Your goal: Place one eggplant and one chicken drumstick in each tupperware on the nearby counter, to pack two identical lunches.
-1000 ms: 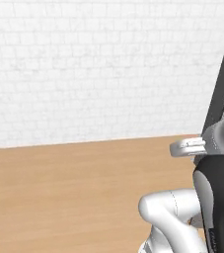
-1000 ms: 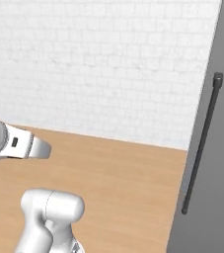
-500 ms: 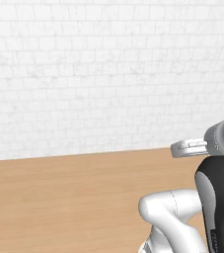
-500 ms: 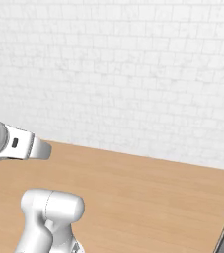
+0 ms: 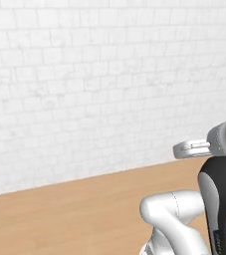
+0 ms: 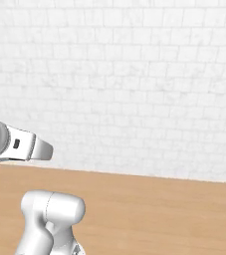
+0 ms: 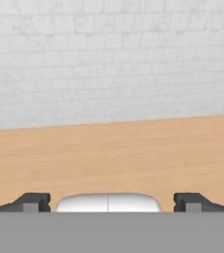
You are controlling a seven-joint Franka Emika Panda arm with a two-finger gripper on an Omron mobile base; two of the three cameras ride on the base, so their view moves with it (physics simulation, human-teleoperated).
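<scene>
The tool [image 7: 108,202] stood with its two dark fingertips [image 7: 33,201] spread as wide as they go and nothing between them, which suits an arm that had no food to carry at this point. It was held level, looking out across a bare stretch of the light wooden floor [image 7: 113,153] toward the white brick wall [image 7: 108,59] behind it. In the left base view the same wood [image 5: 59,219] ran under the arm's folded white joints, and the right base view showed it [image 6: 159,214] meeting the wall [image 6: 134,84] as well. No eggplant, drumstick or grey container lay on the part of the floor shown, so where they sat could not be told. Judging by that, the packing had not visibly begun here, and the base probably needed to face another part of the kitchen first.
</scene>
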